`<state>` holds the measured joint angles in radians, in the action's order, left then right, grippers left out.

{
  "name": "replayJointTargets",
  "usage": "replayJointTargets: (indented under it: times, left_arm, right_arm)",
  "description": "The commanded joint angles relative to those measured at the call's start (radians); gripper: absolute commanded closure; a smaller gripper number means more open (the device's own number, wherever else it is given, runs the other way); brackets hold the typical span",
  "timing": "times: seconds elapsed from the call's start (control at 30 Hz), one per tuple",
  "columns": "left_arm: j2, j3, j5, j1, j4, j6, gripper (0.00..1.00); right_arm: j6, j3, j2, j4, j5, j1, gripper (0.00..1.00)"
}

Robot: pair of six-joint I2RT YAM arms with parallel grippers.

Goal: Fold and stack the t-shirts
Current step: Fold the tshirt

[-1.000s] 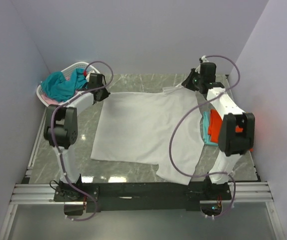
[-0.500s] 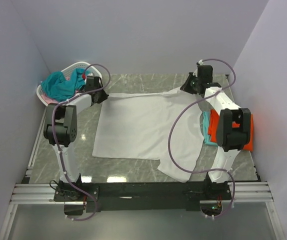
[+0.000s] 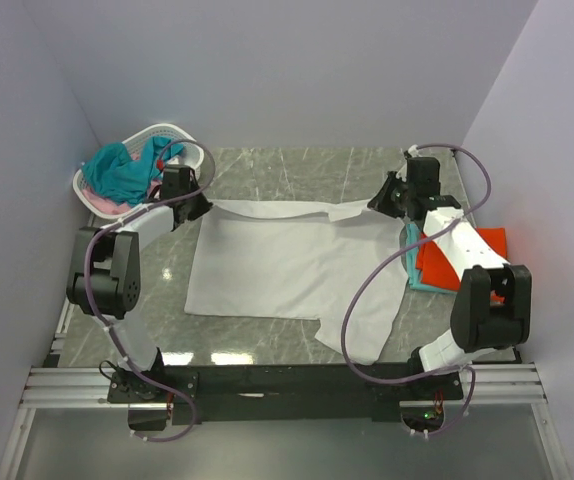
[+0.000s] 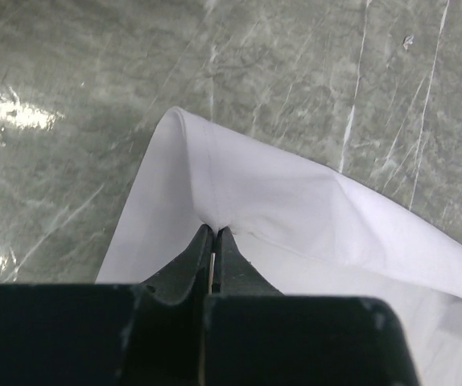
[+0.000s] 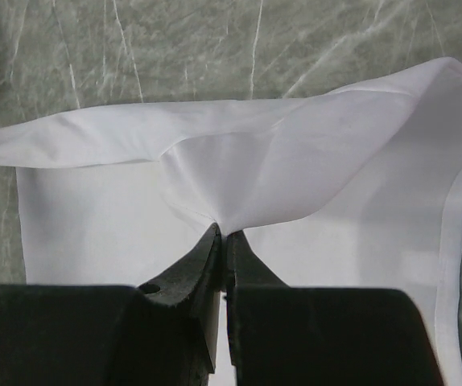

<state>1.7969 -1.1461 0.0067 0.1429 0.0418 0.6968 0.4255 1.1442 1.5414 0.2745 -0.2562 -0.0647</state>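
— Which way does the white t-shirt [image 3: 287,265] run?
— Crosswise on the worktop [image 3: 297,170]. Its far edge is stretched from my left fingers [image 4: 205,245] to my right fingers [image 5: 213,245].
— And your grip?
— Both pairs are pinched tight on that edge, and the cloth fans out from each tip.

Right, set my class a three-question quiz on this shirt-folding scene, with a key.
1. True or false: the left hand and the right hand are both shut on the white cloth t-shirt.
2. Where is the white perforated plastic basket? A far left corner; B far right corner; C near edge.
3. Fill in: the orange-red cloth shirt lies beside the ___ arm.
Key: 1 true; 2 A; 3 right.
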Motion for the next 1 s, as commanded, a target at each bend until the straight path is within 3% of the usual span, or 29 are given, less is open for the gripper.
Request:
replayJointTargets:
  times: [0.0, 0.57, 0.77, 0.87, 0.97]
  left_arm:
    - [-0.070, 0.028, 0.000, 0.001, -0.036, 0.009, 1.00]
    - [-0.146, 0.135, -0.004, 0.001, 0.006, 0.032, 0.99]
    - [-0.154, 0.177, -0.065, 0.001, 0.032, 0.040, 0.99]
    - [-0.160, 0.187, -0.074, 0.001, 0.062, 0.038, 0.99]
    - [-0.185, 0.200, -0.100, 0.001, 0.093, 0.044, 0.96]
  right_arm:
    - [0.007, -0.038, -0.075, 0.006, 0.006, 0.003, 1.00]
    - [0.090, -0.291, -0.253, 0.008, -0.026, 0.003, 1.00]
    - [0.094, -0.369, -0.290, 0.034, 0.002, 0.003, 1.00]
    - [0.091, -0.418, -0.293, 0.049, -0.006, 0.003, 0.96]
    - [0.090, -0.469, -0.313, 0.061, -0.008, 0.003, 0.85]
